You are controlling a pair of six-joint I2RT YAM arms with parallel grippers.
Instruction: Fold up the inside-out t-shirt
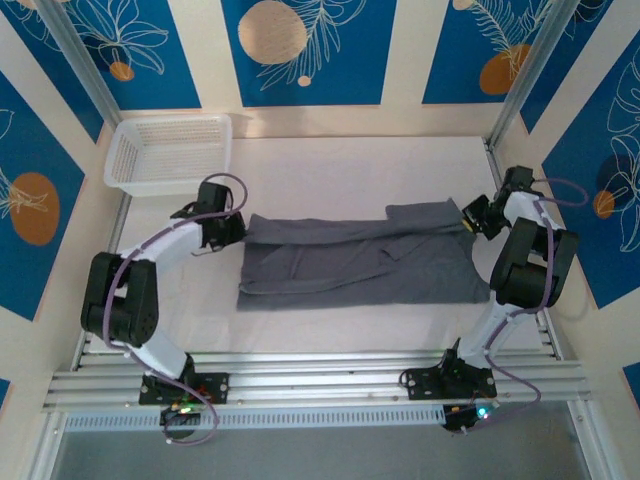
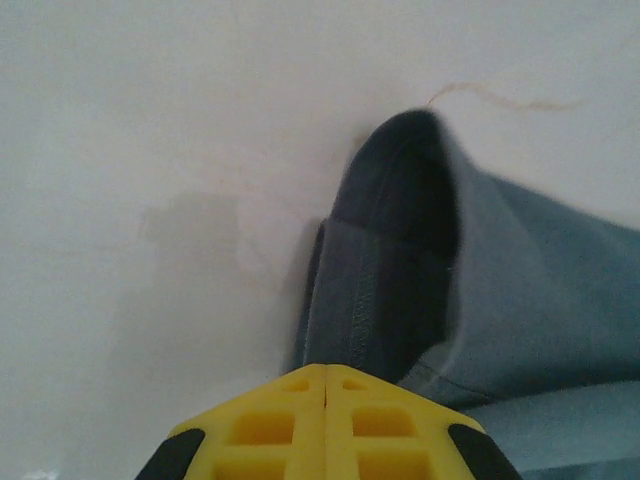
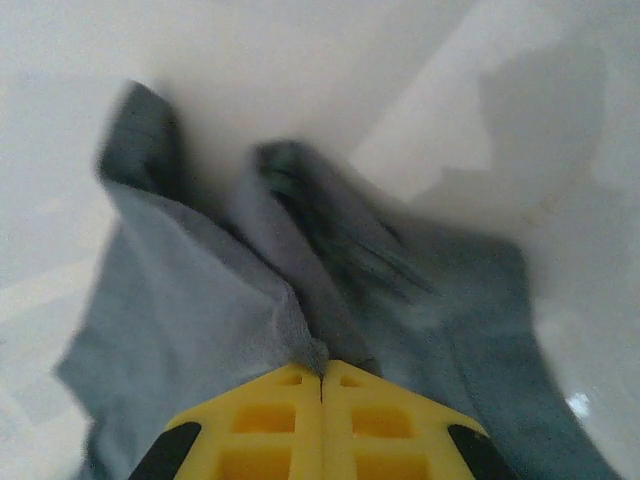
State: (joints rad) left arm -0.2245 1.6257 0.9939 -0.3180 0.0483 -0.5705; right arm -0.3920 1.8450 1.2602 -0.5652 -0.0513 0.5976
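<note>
The inside-out t-shirt [image 1: 360, 265] is a dark grey garment stretched left to right across the white table, its far strip doubled over. My left gripper [image 1: 238, 230] is at its far-left corner. In the left wrist view the yellow fingers [image 2: 326, 368] are shut, with the t-shirt's stitched hem [image 2: 365, 300] running into their tips. My right gripper [image 1: 468, 215] is at the far-right corner. In the right wrist view it [image 3: 321, 372] is shut on a bunched pinch of the t-shirt [image 3: 200, 290], and the cloth fans away from the tips.
A white mesh basket [image 1: 170, 155] stands at the back left of the table. Aluminium rails [image 1: 320, 385] run along the near edge by the arm bases. Bare white tabletop [image 1: 350, 165] lies behind the shirt, and metal frame posts [image 1: 80, 60] stand at both sides.
</note>
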